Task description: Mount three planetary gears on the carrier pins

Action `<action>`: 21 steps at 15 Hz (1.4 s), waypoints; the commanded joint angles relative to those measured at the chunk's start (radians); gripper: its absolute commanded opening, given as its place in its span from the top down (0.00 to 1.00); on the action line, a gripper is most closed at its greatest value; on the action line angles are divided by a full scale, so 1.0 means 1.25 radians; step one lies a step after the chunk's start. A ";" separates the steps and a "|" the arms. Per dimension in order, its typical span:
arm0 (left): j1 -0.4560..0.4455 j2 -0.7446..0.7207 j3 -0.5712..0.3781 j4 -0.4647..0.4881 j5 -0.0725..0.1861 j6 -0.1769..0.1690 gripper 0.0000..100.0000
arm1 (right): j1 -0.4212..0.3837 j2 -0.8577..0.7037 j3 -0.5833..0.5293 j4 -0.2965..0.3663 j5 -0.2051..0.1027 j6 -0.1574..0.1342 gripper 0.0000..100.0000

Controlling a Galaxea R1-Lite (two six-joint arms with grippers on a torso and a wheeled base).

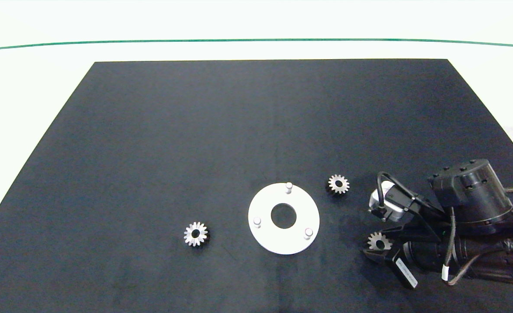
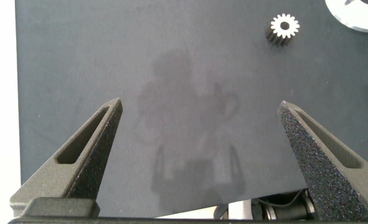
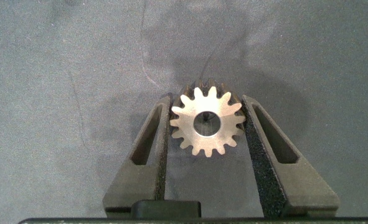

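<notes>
A white disc (image 1: 302,201) lies on the black mat, and its three carrier pins (image 1: 289,186) (image 1: 257,221) (image 1: 308,232) are all bare. One planetary gear (image 1: 195,234) lies flat to the disc's left and shows in the left wrist view as the gear (image 2: 285,26). A second gear (image 1: 338,184) rests to the disc's upper right. My right gripper (image 1: 375,245) (image 3: 205,102) is at the lower right, shut on the third gear (image 1: 378,242) (image 3: 206,121), a finger pressing each side of its teeth. My left gripper (image 2: 199,104) hangs open over bare mat, outside the head view.
The black mat (image 1: 152,152) covers most of the white table. The right arm's dark body and cables (image 1: 465,226) fill the lower right corner. The disc's edge (image 2: 358,15) shows at a corner of the left wrist view.
</notes>
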 commanded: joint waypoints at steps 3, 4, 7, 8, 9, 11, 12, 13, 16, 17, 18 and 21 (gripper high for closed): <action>0.000 0.000 -0.001 0.002 0.000 0.001 0.00 | 0.000 -0.003 0.004 0.002 0.000 -0.001 0.73; 0.000 0.001 -0.001 0.002 0.000 0.001 0.00 | 0.000 -0.004 0.004 0.002 0.000 -0.001 0.75; 0.002 0.000 -0.001 0.002 -0.002 0.001 0.00 | 0.000 -0.018 0.007 0.005 0.001 0.000 0.81; 0.002 0.000 -0.001 0.002 -0.002 0.001 0.00 | 0.002 -0.025 0.007 0.005 0.001 -0.001 0.81; 0.002 0.000 -0.001 0.002 -0.002 0.001 0.00 | 0.002 -0.036 0.007 0.007 0.001 -0.001 0.81; 0.002 0.000 -0.001 0.002 -0.002 0.001 0.00 | 0.021 -0.071 0.005 0.011 0.000 -0.003 0.81; 0.002 0.000 -0.001 0.002 -0.002 0.001 0.00 | 0.033 -0.092 0.000 0.026 -0.001 -0.003 0.81; 0.002 0.001 -0.001 0.002 -0.002 0.001 0.00 | 0.048 -0.115 -0.011 0.050 -0.004 -0.003 0.81; 0.002 0.003 -0.001 0.003 -0.002 0.002 0.00 | 0.106 -0.155 -0.064 0.113 -0.035 -0.003 0.81; 0.002 0.003 -0.001 0.002 -0.002 0.002 0.00 | 0.123 -0.154 -0.076 0.113 -0.043 -0.001 0.81; 0.002 0.003 -0.001 0.003 -0.002 0.002 0.00 | 0.135 -0.150 -0.083 0.113 -0.052 -0.001 0.81; 0.002 0.001 -0.001 0.002 -0.002 0.002 0.00 | 0.189 -0.112 -0.119 0.111 -0.087 0.002 0.81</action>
